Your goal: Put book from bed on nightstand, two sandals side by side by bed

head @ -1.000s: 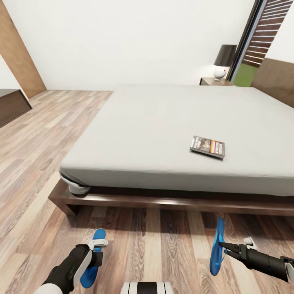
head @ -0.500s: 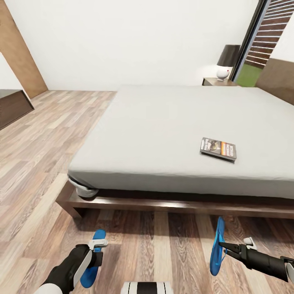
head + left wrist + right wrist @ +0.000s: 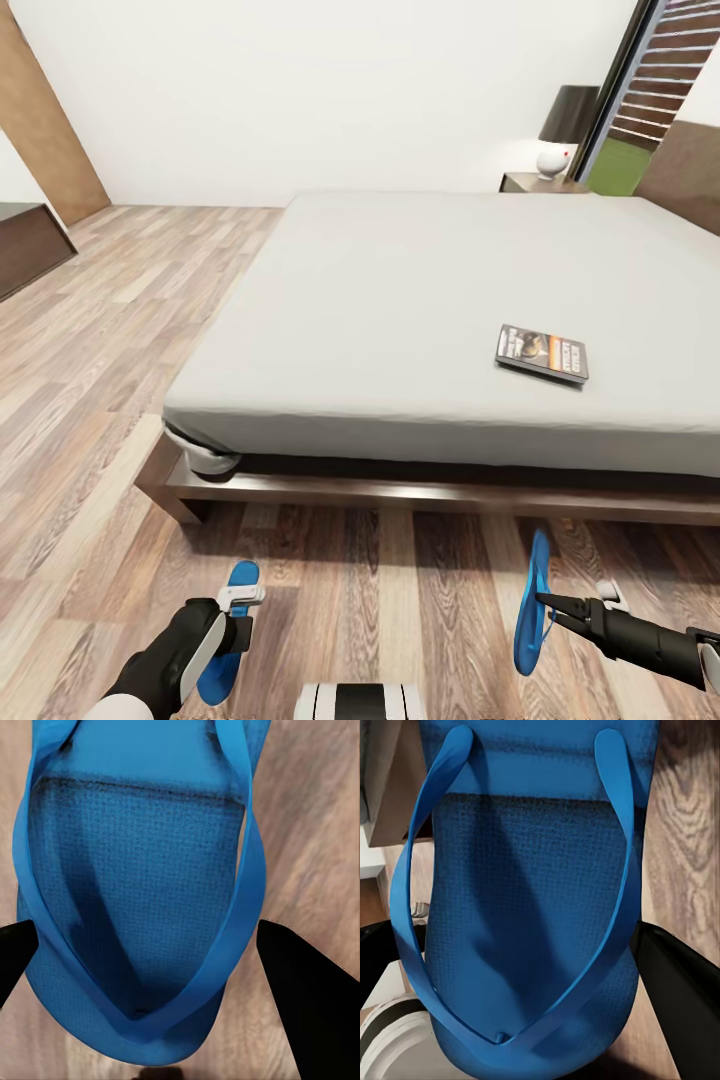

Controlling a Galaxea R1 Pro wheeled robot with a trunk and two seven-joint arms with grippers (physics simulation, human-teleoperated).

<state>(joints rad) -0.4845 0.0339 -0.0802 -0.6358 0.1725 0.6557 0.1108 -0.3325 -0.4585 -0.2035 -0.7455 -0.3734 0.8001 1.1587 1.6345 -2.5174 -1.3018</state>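
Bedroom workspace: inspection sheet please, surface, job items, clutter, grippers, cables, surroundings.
Surface: wood plank floor in front of the bed.
Job's things: book flat on the mattress, near the foot edge. Left sandal held in the left gripper; right sandal held on edge in the right gripper. Nightstand at the bed's far corner.
Clutter: nothing seen.
Grippers: both jaws closed on sandals, over the floor.
Cables: nothing seen.
Surroundings: lamp on nightstand, dark cabinet, white wall.
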